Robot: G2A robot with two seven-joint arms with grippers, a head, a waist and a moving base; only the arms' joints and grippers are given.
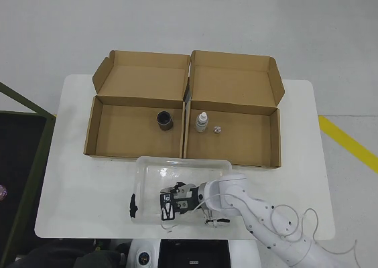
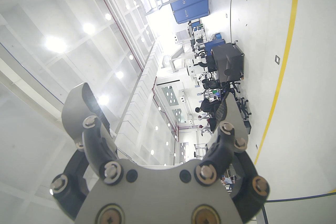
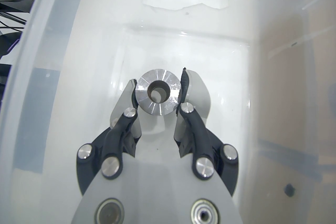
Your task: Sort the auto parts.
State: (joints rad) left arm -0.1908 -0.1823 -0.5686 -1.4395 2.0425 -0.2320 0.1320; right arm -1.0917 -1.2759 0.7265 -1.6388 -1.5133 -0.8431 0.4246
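Observation:
My right gripper [image 3: 158, 86] is down inside a clear plastic bin [image 3: 52, 25], shut on a silver metal bushing [image 3: 169, 102] with a round bore; its pads press the bushing's two sides. From above, the same gripper [image 1: 171, 204] sits in the bin [image 1: 183, 159] at the table's front. The left cardboard box [image 1: 108, 137] holds a dark cylinder [image 1: 165, 120]. In the right box [image 1: 249, 144] lie a small white bottle [image 1: 202, 121] and a tiny pale part [image 1: 218, 128]. My left gripper [image 2: 156, 99] points out across the room, open and empty.
Both boxes stand side by side behind the bin with their lids folded back. A small black piece [image 1: 133, 205] is stuck on the bin's left wall. Dark green equipment [image 1: 8, 174] borders the table's left edge.

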